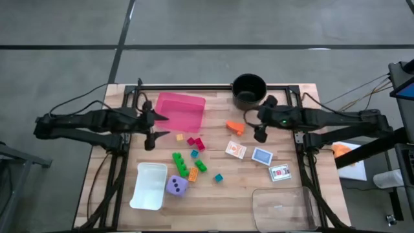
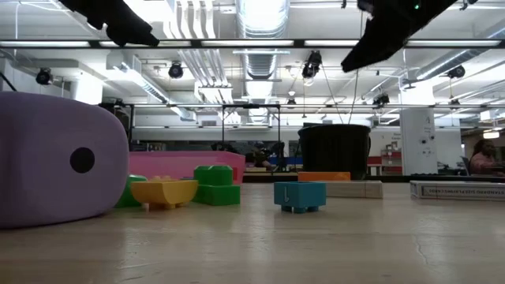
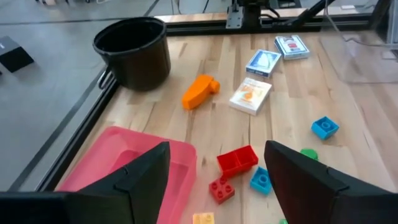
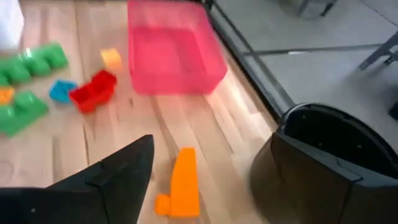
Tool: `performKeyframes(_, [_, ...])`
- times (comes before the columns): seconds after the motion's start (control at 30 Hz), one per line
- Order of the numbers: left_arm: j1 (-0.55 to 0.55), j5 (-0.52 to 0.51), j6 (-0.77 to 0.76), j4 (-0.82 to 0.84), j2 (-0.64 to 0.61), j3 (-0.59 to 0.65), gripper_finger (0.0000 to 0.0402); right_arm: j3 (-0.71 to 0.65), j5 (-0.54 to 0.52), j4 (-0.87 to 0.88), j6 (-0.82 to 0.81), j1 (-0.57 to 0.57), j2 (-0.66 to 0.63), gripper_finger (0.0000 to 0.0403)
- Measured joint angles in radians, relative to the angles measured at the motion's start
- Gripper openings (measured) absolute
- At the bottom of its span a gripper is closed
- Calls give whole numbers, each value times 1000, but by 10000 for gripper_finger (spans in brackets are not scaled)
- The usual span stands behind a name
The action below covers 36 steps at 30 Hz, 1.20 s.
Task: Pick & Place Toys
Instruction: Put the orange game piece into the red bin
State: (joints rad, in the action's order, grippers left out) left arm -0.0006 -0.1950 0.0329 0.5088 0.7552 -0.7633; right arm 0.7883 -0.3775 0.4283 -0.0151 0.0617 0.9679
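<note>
My left tool (image 1: 151, 127) hangs spread and empty beside the pink tray (image 1: 180, 110), near the red bricks (image 1: 195, 142). My right tool (image 1: 259, 122) is also spread, empty, just right of the orange brick (image 1: 235, 127) and near the black pot (image 1: 249, 89), likely lined up for a pick. The toys lie scattered mid-surface (image 1: 220, 194), none yet in a container. I count two green bricks (image 1: 182, 163), two red, two teal (image 1: 218, 177), one purple die (image 1: 176, 186) against the white tray (image 1: 149, 186), and three cards (image 1: 261, 156) in a row to the right.
</note>
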Motion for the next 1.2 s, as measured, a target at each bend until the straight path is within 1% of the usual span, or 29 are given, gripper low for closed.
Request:
performKeyframes(0.27, [0, 0, 22, -284, 12, 166, 267, 0, 4, -8, 22, 6, 130, 325])
performKeyframes(0.33, [0, 0, 20, -308, 9, 198, 267, 0, 14, -9, 22, 7, 157, 325])
performKeyframes(0.5, [0, 0, -1, -381, 12, 254, 267, -1, 87, -11, 15, 33, 233, 325])
performKeyframes(0.57, [0, 0, -3, -407, 12, 270, 267, -2, 90, -15, 18, 43, 262, 325])
performKeyframes(0.67, [0, 0, -3, -433, 12, 284, 267, 1, 94, -16, 31, 62, 296, 325])
performKeyframes(0.73, [0, 0, -3, -441, 12, 287, 267, 3, 115, -23, 38, 80, 312, 325])
performKeyframes(1.0, [0, 0, -7, -441, 13, 287, 267, 2, 240, -40, 43, 153, 399, 325])
performKeyframes(1.2, [0, 0, -7, -441, 13, 287, 267, 0, 252, -64, 56, 191, 481, 325])
